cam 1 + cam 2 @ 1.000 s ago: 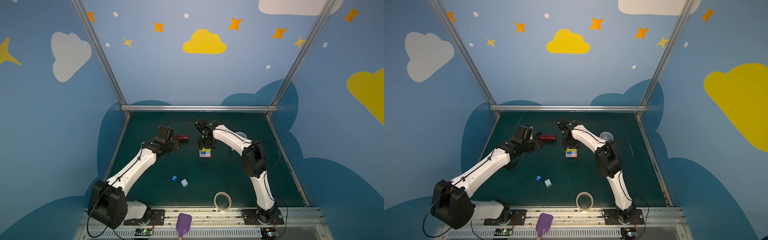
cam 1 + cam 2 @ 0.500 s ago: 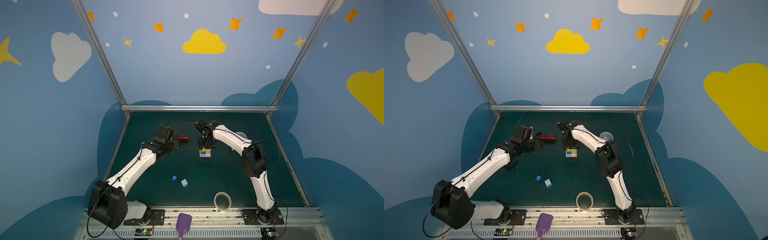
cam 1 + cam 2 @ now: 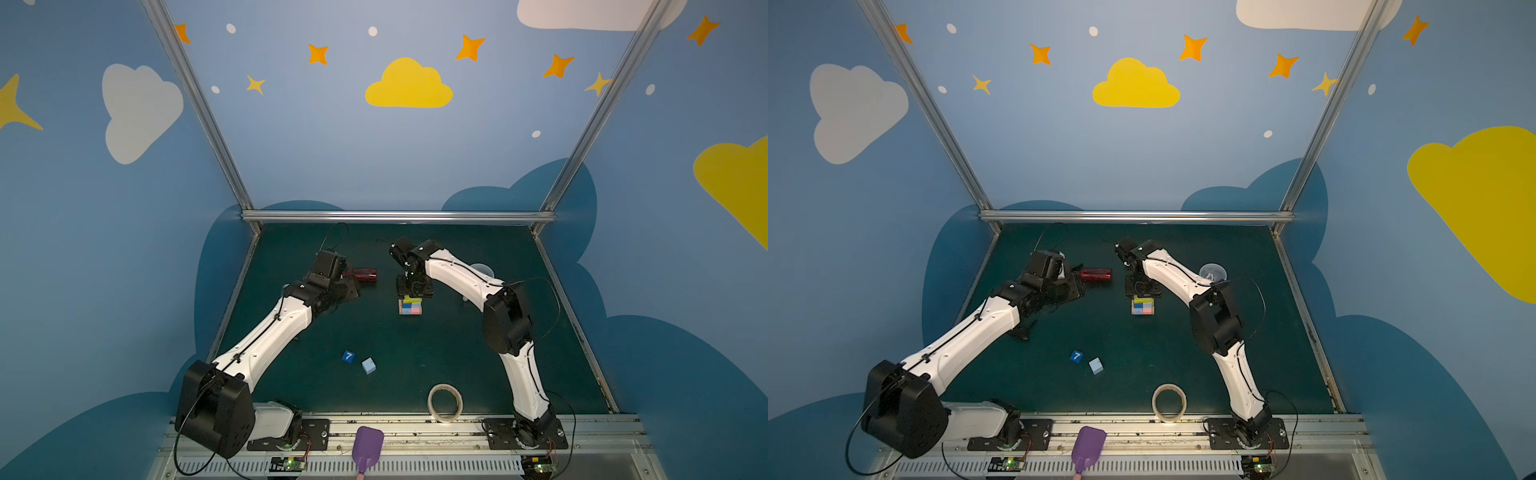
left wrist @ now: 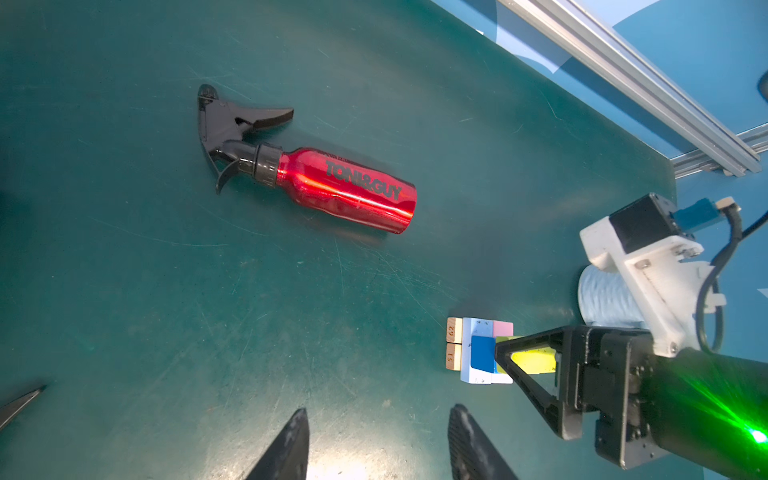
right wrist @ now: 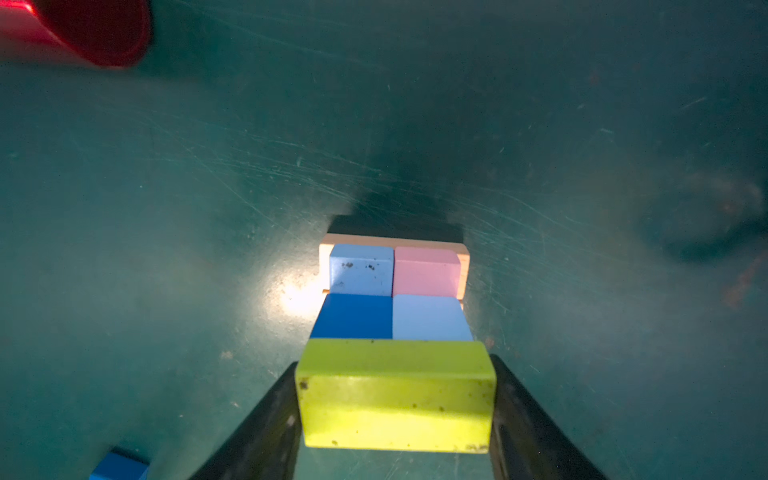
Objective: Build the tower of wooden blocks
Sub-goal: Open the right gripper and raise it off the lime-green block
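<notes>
Well, yellow-green block [image 5: 397, 399] in right claw [image 5: 394, 370]

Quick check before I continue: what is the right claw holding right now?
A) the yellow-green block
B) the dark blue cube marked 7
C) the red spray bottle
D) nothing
A: the right wrist view shows the right claw shut on the yellow-green block, one finger against each end, while the 7 cube lies loose and well away from it in a top view.
</notes>
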You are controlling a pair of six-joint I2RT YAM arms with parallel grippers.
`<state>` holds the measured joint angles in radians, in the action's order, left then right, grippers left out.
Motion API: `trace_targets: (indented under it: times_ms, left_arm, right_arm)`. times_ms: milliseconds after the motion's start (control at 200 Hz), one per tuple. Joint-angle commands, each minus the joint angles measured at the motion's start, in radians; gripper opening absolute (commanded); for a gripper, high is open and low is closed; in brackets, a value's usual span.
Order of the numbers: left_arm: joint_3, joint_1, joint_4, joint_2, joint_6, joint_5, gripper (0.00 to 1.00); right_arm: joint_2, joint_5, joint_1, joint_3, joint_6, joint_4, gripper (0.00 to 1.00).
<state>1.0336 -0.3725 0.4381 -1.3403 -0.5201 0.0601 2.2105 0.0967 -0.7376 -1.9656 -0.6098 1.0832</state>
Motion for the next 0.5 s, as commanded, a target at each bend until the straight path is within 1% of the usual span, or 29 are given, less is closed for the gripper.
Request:
trace_targets:
  times_ms: [0, 185, 370, 451, 496]
  left_arm:
    - [-0.011, 0.006, -0.002, 0.021, 0.008, 0.001, 0.54]
    - [-0.011, 0.006, -0.003, 0.019, 0.009, 0.006, 0.54]
    - [-0.010, 0.007, -0.004, 0.017, 0.009, 0.009, 0.54]
    - [-0.011, 0.007, -0.004, 0.015, 0.008, 0.009, 0.54]
    - [-0.012, 0.008, -0.003, 0.015, 0.008, 0.009, 0.54]
  right_arm:
    - [0.018, 0.006, -0.005, -0.036, -0.016, 0.031, 0.66]
    - [0.017, 0.010, -0.004, -0.039, -0.016, 0.037, 0.70]
    - [0.011, 0.014, -0.005, -0.039, -0.013, 0.040, 0.79]
    - [0.005, 0.016, -0.005, -0.039, -0.012, 0.038, 0.84]
    - [0.000, 0.021, -0.005, -0.039, -0.013, 0.039, 0.85]
